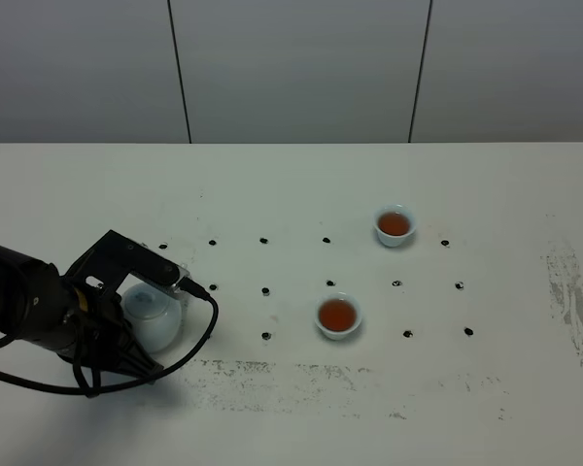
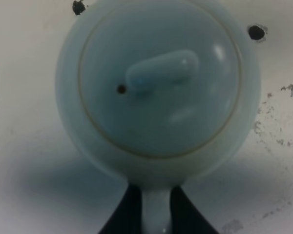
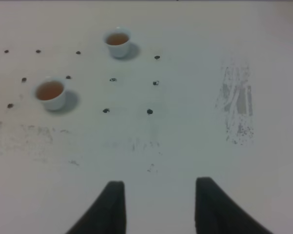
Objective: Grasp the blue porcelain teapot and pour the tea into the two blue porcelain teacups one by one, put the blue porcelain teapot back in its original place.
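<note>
The blue porcelain teapot (image 1: 154, 316) is at the left of the table, upright with its knobbed lid on; I cannot tell whether it rests on the table. In the left wrist view the teapot (image 2: 158, 83) fills the frame, and my left gripper (image 2: 156, 222) is shut on its handle, a dark finger on each side. The two blue porcelain teacups, one farther (image 1: 394, 225) and one nearer (image 1: 337, 316), stand to the right of the pot, both holding reddish-brown tea. The right wrist view shows the same cups, farther (image 3: 118, 41) and nearer (image 3: 51, 92), well ahead of my right gripper (image 3: 158, 190), which is open and empty.
The white table (image 1: 291, 184) carries a grid of small black dots (image 1: 265, 290) around the cups. Scuffed grey patches mark the front edge (image 1: 301, 374) and the right side (image 1: 573, 301). A black cable (image 1: 199, 335) loops from the left arm (image 1: 34, 306) beside the pot.
</note>
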Tool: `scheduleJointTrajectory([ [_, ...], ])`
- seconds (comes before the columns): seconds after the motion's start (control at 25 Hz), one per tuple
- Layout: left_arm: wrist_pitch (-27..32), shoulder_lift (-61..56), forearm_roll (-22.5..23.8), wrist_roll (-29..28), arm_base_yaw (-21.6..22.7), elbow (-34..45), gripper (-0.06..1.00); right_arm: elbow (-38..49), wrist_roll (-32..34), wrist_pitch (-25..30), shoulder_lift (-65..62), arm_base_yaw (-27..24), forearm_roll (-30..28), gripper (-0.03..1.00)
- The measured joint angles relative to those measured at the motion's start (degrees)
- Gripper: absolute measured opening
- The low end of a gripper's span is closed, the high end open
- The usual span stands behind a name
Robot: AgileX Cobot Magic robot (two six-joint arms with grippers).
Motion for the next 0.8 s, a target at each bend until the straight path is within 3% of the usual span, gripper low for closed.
scheduleJointTrajectory([
  [0.36, 0.7, 0.1, -0.1, 0.0, 0.0, 0.0, 0.06, 0.0, 0.0, 0.0, 0.0, 0.0, 0.0, 0.33],
  [0.8, 1.2, 0.2, -0.2, 0.0, 0.0, 0.0, 0.24, 0.0, 0.0, 0.0, 0.0, 0.0, 0.0, 0.33],
])
